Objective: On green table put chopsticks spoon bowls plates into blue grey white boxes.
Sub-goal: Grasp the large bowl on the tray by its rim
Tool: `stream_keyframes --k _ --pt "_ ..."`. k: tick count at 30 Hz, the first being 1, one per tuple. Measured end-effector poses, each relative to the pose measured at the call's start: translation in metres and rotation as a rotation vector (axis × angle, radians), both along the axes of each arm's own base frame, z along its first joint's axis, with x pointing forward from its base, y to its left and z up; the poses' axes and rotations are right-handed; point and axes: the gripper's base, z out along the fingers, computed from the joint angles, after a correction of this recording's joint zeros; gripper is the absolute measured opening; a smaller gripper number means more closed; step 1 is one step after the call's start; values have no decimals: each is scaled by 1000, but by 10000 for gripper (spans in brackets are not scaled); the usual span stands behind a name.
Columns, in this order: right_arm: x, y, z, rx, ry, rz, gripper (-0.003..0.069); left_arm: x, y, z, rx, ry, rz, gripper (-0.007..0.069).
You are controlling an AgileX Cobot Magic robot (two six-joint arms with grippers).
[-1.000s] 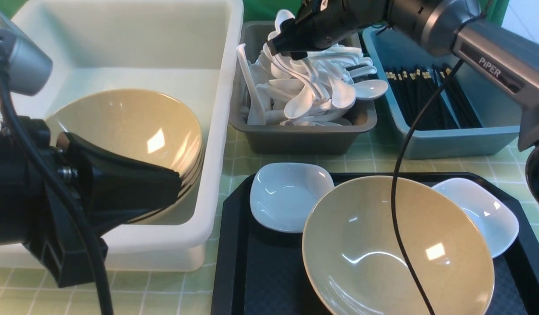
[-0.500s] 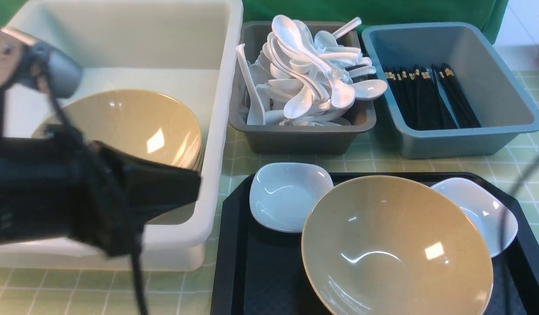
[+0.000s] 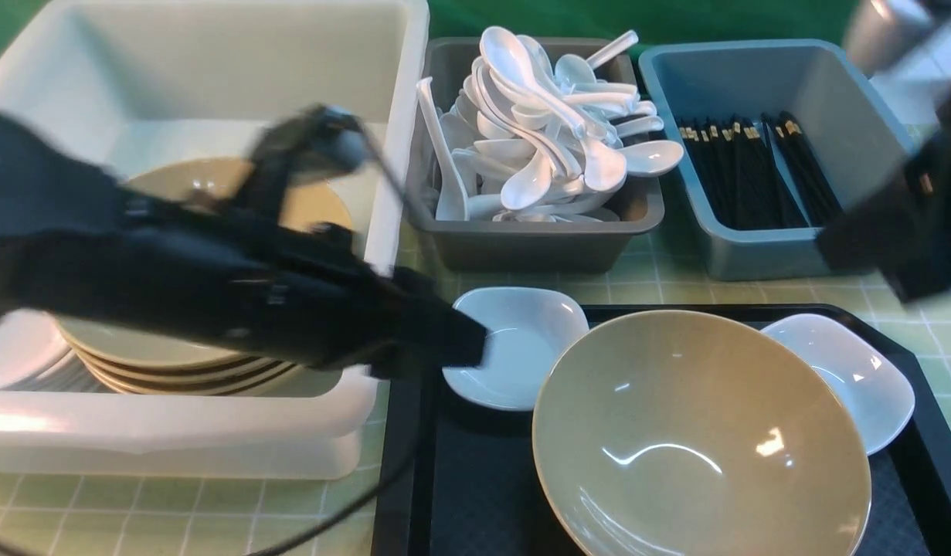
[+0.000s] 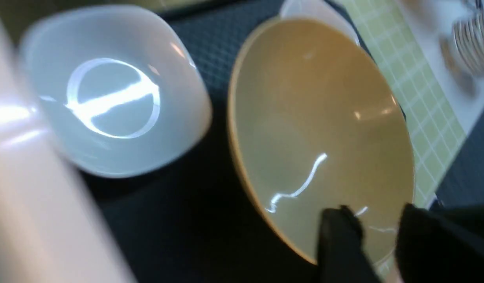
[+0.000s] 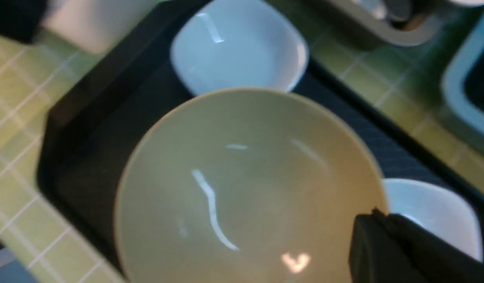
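- Front view: a pale green checked cloth table (image 3: 660,282) carries 3 plastic boxes and a black textured tray (image 3: 475,479).
- A very large translucent white box (image 3: 398,154) stands at the left, with a stack of glossy olive-tan bowls (image 3: 174,359) inside it.
- 1 wide olive-tan bowl (image 3: 699,440) lies on the tray.
- A blue-grey box (image 3: 776,255) stands far right, and a dark grey box (image 3: 521,247) stands between it and the white box.
- The left tool (image 4: 377,220), blurred, hangs over the tray's left edge; its fingers stand apart with nothing between them.
- The right tool (image 5: 377,230) is pinched closed and empty, and shows near the bowl's rim in the right wrist view.
- 2 small white squarish plates flank the bowl on the tray: the left plate (image 3: 521,340) and the right plate (image 3: 846,378).
- Glossy white soup spoons (image 3: 545,139) are heaped in the grey box.
- Thin black gold-banded chopsticks (image 3: 753,177) lie in the blue-grey box.
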Motion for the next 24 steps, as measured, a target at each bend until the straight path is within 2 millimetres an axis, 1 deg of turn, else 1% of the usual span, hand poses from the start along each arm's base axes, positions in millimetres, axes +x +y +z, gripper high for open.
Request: stream_keyframes --k 1,3,5,7,9,10,11,12,13,15,16,17,19,21,23,24 --pt "-9 -2 -5 11 -16 16 22 6 -9 -6 13 24 1 337" --pt "-23 -5 -10 26 -38 44 22 16 -22 -15 39 76 6 419" --pt "-36 -8 -14 34 -62 70 22 30 -33 -27 72 128 17 491" --pt "-45 -11 -15 38 -75 79 22 43 -41 -37 88 166 18 531" --pt "-56 -14 -16 43 -97 82 22 56 -50 -47 110 195 1 550" --pt "-58 -15 -17 44 -101 83 22 60 -52 -52 120 207 -5 559" --pt "-59 -15 -17 44 -103 83 22 63 -54 -55 124 211 -6 559" --pt "-64 -17 -16 49 -116 82 22 71 -58 -64 138 231 -12 559" --pt "-67 -18 -16 52 -124 84 22 76 -61 -70 144 240 -16 558" --pt "-71 -19 -16 54 -133 85 22 82 -64 -79 155 256 -24 554" --pt "-73 -20 -16 54 -137 88 24 87 -67 -86 162 265 -34 536" --pt "-73 -20 -16 54 -137 88 24 87 -67 -87 163 265 -39 532" --pt "-74 -21 -19 51 -135 90 25 90 -70 -94 172 266 -69 454" --pt "-74 -21 -23 48 -123 89 26 91 -71 -95 170 264 -86 341" --pt "-74 -21 -28 43 -110 88 25 90 -71 -95 169 262 -104 196" --pt "-74 -21 -30 42 -104 88 25 89 -71 -95 167 264 -116 110"
